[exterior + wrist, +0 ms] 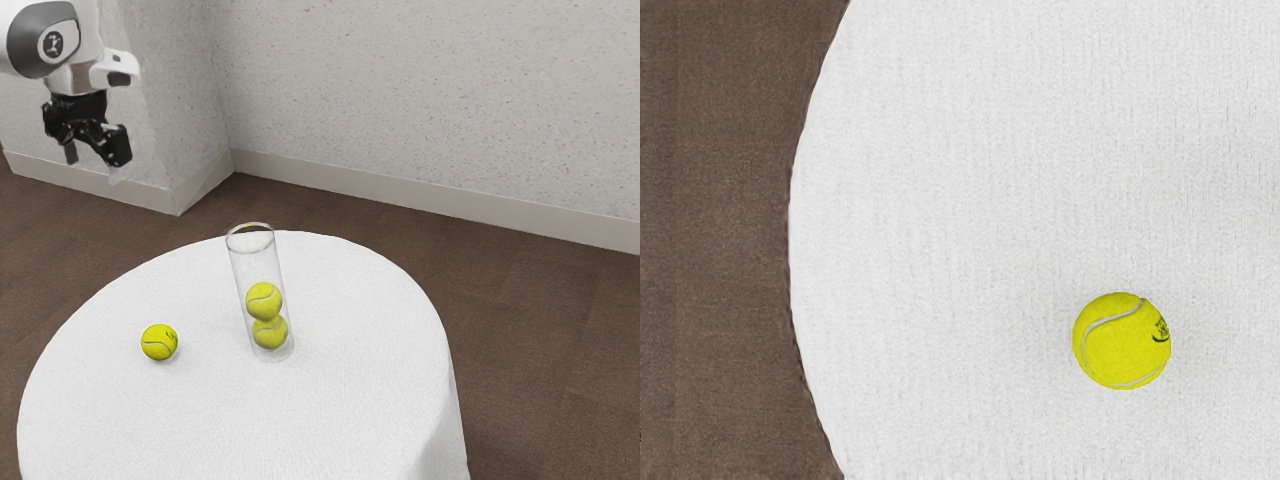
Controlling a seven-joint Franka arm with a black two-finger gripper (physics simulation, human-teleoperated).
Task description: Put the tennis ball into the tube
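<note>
Two stacked tennis balls (266, 303) inside the clear tube (258, 268) in the exterior view, with open room above them up to the mouth. On the same round, white-clothed table (350, 410), toward the exterior view's left, the loose tennis ball (160, 342), in from the rim, with bare cloth between ball and tube. At that view's upper left, high above the tabletop, the gripper (93, 170), pointing down, fingers spread and empty, well apart from ball and tube. In the wrist view, looking down: the loose ball inward from the curved table edge, wide cloth between, brown floor (715, 240) beyond.
</note>
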